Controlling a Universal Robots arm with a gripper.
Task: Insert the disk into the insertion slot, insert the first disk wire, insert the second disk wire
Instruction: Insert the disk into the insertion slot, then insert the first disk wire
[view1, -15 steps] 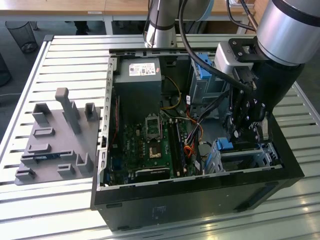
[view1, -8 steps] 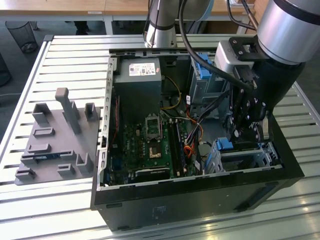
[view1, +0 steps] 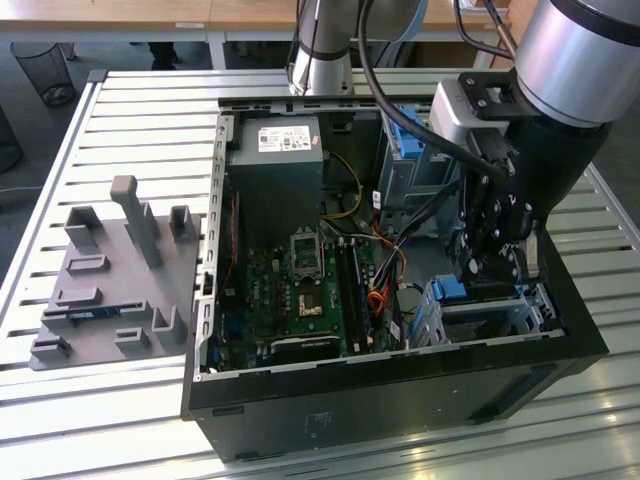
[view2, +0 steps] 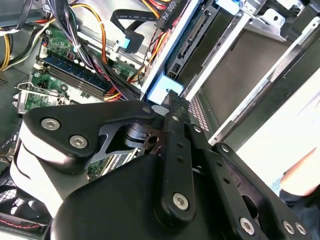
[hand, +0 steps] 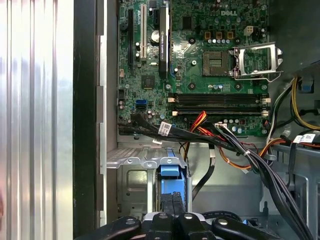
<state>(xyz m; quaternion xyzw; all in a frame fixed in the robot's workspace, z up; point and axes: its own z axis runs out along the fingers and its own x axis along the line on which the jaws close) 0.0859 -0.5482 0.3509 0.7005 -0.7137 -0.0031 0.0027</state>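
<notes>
Down at the silver perforated sheet-metal insertion slot (hand: 131, 163), I found the gripper (hand: 172, 209), jaws pinched together, tips against the blue-framed disk (hand: 170, 183). Disk insertion was in hand. Seating it, I judged, called for a straight push.

Quick tally: one open black metal computer case (view1: 400, 400), one green motherboard (view1: 300, 290), one grey boxy power supply (view1: 275, 165), one bright blue plastic-framed disk (view1: 450, 291), one grey plastic fixture plate (view1: 110, 290), one black mesh wastebasket (view1: 45, 65).

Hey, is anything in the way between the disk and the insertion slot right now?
Nothing visible: the disk already sits in the insertion slot, at the gripper; the cable bundle lies outside the slot.
</notes>
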